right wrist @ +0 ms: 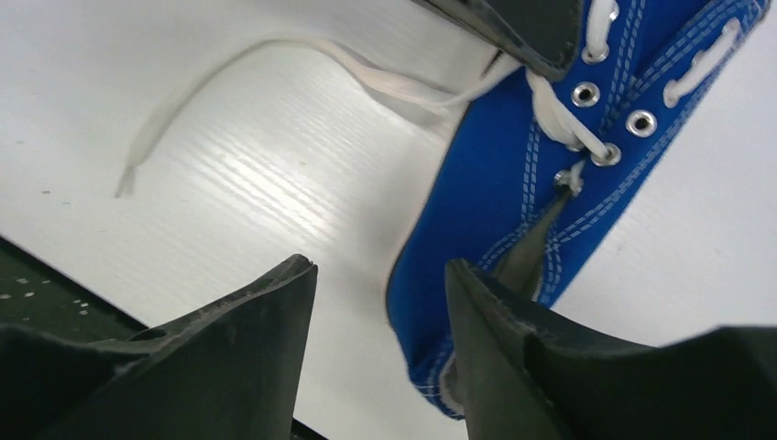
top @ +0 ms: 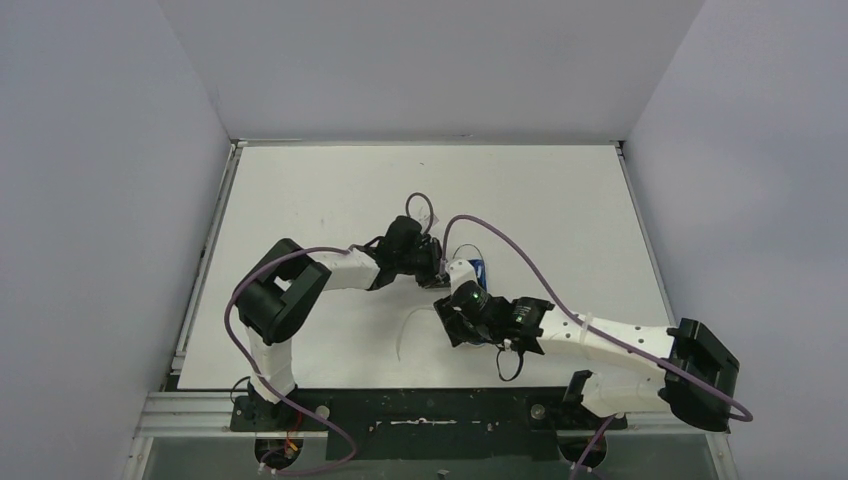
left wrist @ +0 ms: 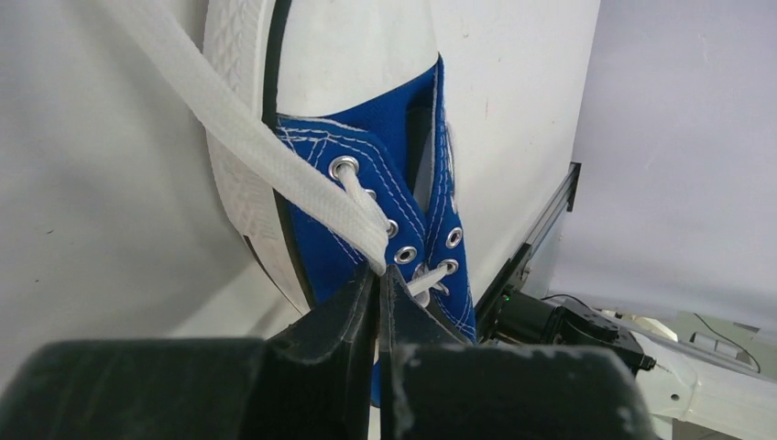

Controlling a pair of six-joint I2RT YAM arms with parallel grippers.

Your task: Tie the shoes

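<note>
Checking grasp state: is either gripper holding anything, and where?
Left gripper pinches the lace right at the shoe. Right gripper is open, holding nothing.

Sneaker (top: 479, 270): top view, mostly hidden under both arms (top: 350, 268). Toe cap (left wrist: 353, 55): left wrist view, cut by upper edge. Lace (left wrist: 275, 156): pinched stretch hidden inside left gripper (left wrist: 378, 277).
</note>
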